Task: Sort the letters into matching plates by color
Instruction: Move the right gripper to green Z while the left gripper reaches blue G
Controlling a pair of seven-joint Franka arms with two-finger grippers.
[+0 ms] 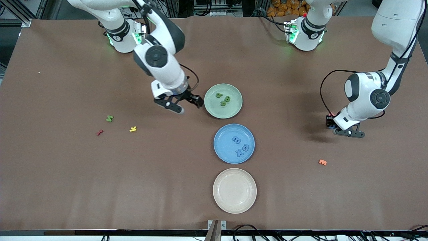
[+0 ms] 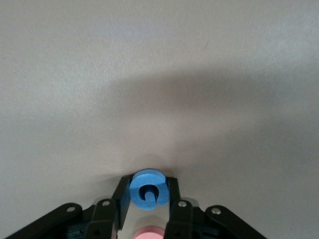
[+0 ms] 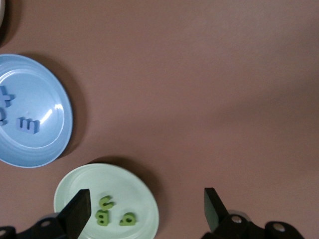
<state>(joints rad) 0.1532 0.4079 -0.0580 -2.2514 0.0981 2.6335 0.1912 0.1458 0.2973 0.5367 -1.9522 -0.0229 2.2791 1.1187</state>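
1. The left gripper point(image 1: 347, 131), low at the table near the left arm's end, pinches a blue letter point(image 2: 147, 189) between its fingers point(image 2: 122, 196); the letter is held flat, face up.
2. The right gripper point(image 1: 182, 104) hangs with jaws spread wide and nothing between them, just beside the pale green plate point(image 1: 234, 110) on the right arm's side.
3. The pale green plate carries three dark green letters point(image 1: 223, 99), bunched close together.
4. A bright blue plate point(image 1: 220, 154) sits nearer the front camera than the green plate, close to it but apart; three blue letters point(image 1: 240, 147) lie inside.
5. A beige plate point(image 1: 234, 204) lies nearer the camera again than the blue plate, in line with the other two.
6. A fourth green letter point(image 1: 109, 118) lies loose on the table, well away from the green plate toward the right arm's end.
7. A red letter point(image 1: 99, 132) and a yellow letter point(image 1: 133, 129) rest near that stray green one, slightly nearer the camera.
8. An orange letter point(image 1: 322, 162) lies on the table near the left gripper, nearer the camera than it.
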